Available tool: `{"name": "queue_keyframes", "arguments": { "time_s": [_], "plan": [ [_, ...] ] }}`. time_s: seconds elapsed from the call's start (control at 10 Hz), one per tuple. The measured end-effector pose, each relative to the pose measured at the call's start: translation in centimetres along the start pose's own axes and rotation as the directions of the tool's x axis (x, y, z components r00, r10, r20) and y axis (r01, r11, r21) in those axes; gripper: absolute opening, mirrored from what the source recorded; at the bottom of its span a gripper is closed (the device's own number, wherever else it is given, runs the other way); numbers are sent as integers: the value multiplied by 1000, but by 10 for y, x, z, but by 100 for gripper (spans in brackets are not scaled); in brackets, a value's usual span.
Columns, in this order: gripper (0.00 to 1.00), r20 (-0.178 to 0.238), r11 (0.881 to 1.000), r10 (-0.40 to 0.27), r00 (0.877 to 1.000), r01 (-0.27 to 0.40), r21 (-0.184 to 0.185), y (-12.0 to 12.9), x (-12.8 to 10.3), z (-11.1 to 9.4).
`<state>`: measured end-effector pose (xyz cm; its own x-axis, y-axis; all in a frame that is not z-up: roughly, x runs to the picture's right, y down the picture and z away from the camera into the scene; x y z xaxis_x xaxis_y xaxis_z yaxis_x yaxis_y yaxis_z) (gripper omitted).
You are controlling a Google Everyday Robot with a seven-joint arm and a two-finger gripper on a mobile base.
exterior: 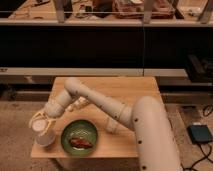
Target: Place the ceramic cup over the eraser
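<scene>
The cream-white ceramic cup (45,138) is at the front left corner of the wooden table (125,90), just left of the green plate (67,145). My gripper (39,123) sits right on top of the cup, its pale fingers shut around the rim. A flat reddish-brown piece (80,142), which looks like the eraser, lies in the middle of the plate, a short way right of the cup. I cannot tell whether the cup's base touches the tabletop.
A white bottle (80,104) lies behind the arm near the table's left middle. A pale oblong block (111,125) lies right of the plate. The table's left and front edges are close to the cup. Dark shelving stands behind the table.
</scene>
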<state>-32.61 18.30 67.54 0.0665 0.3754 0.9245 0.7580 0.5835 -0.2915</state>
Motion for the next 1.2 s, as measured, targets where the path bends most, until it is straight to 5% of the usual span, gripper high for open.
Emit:
{"name": "queue_keyframes", "arguments": {
  "time_s": [0.4, 0.7, 1.2],
  "plan": [
    [53, -103, 993, -117, 988, 116, -17, -6, 35, 4],
    [77, -120, 995, -103, 987, 101, -26, -4, 41, 0],
    [80, -91, 997, -69, 993, 67, -28, 0, 38, -4]
  ]
}}
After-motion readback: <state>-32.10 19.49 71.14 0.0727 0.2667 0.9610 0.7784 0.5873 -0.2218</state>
